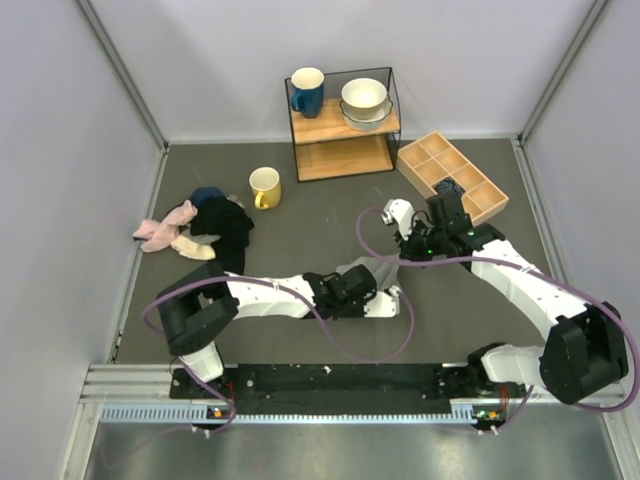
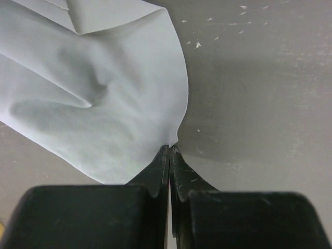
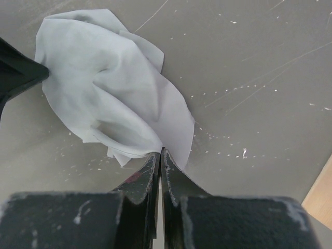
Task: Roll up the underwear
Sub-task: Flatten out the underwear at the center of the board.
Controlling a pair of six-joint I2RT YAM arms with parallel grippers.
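Mugs: two, being one blue mug [image 1: 307, 90] and one yellow mug [image 1: 265, 187]. Bowls: two, stacked, an upper bowl [image 1: 364, 95] in a lower bowl [image 1: 366, 119]. Shelf rack [image 1: 340, 126]: one. Divided wooden tray [image 1: 480, 196]: one. Grey underwear [image 2: 104, 93]: one. Clothing heap [image 1: 226, 226]: one; separate pieces not countable. Robot arms: two, left arm [image 1: 268, 295] and right arm [image 1: 522, 272].

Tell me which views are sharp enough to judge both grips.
Left wrist: underwear sharp, evenly lit; left gripper tips clear, bases blurred. Right wrist: same, right gripper pinching cloth, no glare. Top: soft shadows, grips too small, hidden by arms.
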